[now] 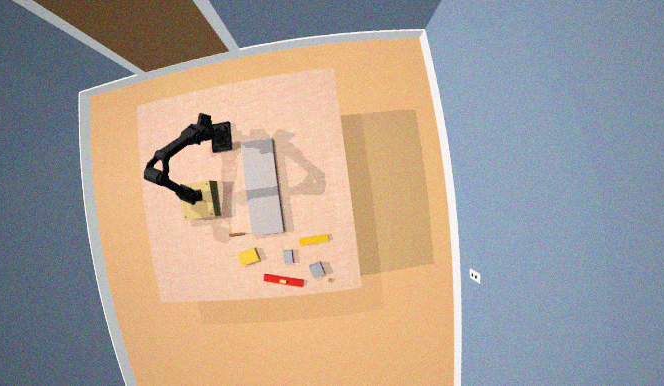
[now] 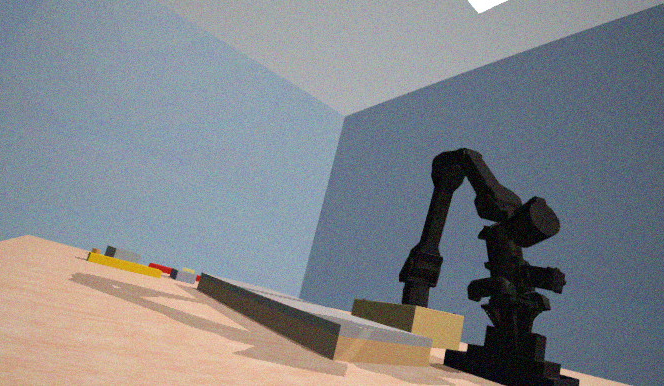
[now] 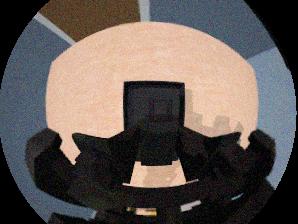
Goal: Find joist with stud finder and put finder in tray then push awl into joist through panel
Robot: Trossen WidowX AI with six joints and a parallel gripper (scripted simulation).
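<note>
My gripper [image 1: 212, 132] [image 2: 510, 320] [image 3: 156, 123] is shut on the black stud finder [image 2: 516, 344] [image 3: 159, 152] and points down. It holds the stud finder low, at the black tray [image 1: 228, 136] [image 2: 464, 360] [image 3: 127, 102]. Whether the stud finder touches the tray floor is hard to tell, black against black. The grey floor panel [image 1: 263, 172] [image 2: 309, 306] lies beside the tray, with the arm's shadow across it. No hole or joist shows on it. The awl [image 1: 236, 234], with an orange-brown handle, lies near the panel's front left corner.
The arm stands on a tan block [image 1: 207, 212] [image 2: 439, 327]. In front of the panel lie a yellow block [image 1: 248, 256], a yellow bar [image 1: 314, 240] [image 2: 124, 265], two grey blocks [image 1: 288, 256] [image 1: 316, 269], a red level [image 1: 271, 279] and a small brown piece [image 1: 330, 280].
</note>
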